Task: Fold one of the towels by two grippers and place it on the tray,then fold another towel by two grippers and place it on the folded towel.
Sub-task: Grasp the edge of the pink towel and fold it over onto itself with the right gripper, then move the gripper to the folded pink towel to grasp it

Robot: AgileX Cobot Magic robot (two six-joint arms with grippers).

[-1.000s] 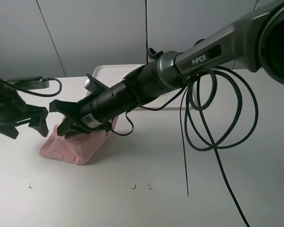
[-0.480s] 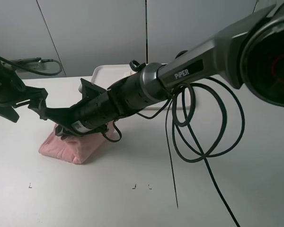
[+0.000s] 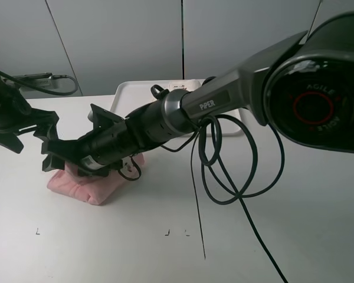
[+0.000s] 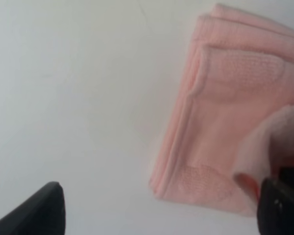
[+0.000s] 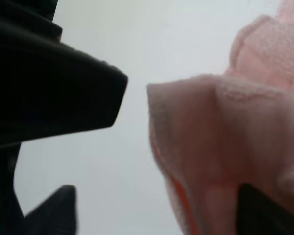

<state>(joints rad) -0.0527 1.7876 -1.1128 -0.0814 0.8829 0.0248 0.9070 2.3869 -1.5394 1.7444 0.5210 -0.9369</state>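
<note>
Loosely between wide-open jaws of the right end effector point(image 3: 50, 156), ungripped: the pink towel point(image 3: 88, 188).

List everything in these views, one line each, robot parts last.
Folded terry-cloth towel: one, pale pink, left part of the table, under the right gripper.
Flat rectangular plastic tray: one, white, far side of the table, partly hidden by the right arm.
Table: one, white, under everything.
Looped cables: one bundle, black, hanging from the right arm.
Left gripper: one, black, fingers open, far left near the towel.
Right gripper: one, black, fingers open, reaching across to the towel's left end.
</note>
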